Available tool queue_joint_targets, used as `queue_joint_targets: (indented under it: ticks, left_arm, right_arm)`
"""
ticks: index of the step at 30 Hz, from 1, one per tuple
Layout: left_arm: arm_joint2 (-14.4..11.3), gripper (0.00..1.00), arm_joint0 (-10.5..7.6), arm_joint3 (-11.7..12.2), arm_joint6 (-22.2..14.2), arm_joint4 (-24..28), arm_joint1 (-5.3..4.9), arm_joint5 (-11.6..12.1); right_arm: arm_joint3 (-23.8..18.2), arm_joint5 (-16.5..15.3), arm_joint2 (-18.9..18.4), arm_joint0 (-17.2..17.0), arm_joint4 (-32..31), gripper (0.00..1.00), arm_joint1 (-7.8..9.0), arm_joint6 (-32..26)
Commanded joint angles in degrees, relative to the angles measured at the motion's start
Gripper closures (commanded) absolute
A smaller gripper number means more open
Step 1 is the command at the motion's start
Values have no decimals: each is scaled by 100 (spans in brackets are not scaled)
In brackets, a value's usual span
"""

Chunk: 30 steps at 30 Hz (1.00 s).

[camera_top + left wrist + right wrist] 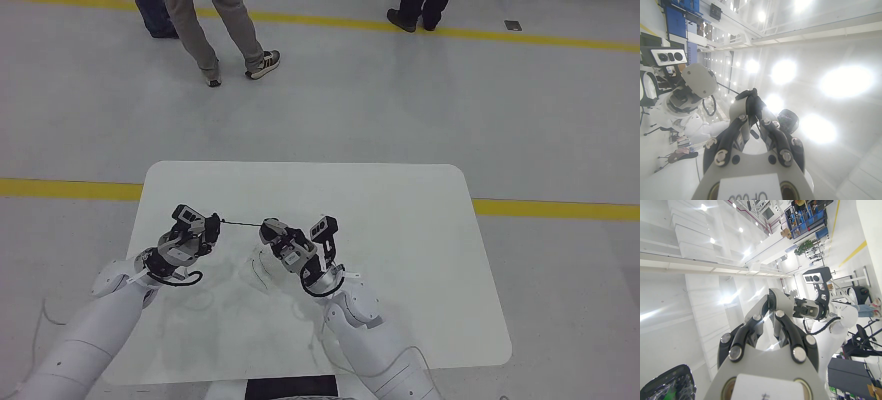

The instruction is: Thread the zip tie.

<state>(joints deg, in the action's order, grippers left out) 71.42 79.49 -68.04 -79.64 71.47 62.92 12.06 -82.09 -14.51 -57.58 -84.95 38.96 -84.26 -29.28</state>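
A thin black zip tie (238,221) stretches level above the white table (400,200), between my two grippers. My left gripper (211,222) is shut on one end. In the left wrist view the fingertips (753,94) pinch the dark end, and the strap (728,89) runs off toward the other arm. My right gripper (267,230) is shut at the tie's other end. In the right wrist view its two pads (769,298) are pressed flat together, and the strap between them is hidden.
The left arm hangs over the table's left half, the right arm reaches in over its front right of the middle, and both grippers are about midway between front and back. The rest of the table's right half (430,290) is bare white surface. The rounded table edges meet grey floor with a yellow line (560,208) behind.
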Motion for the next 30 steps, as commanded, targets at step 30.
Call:
queue_joint_targets:
  ticks: [30]
  left_arm:
    - [0, 100, 0, 0, 0, 0, 0, 0]
  right_arm:
    - [-647, -307, -843, -479, -547, 100, 232, 306]
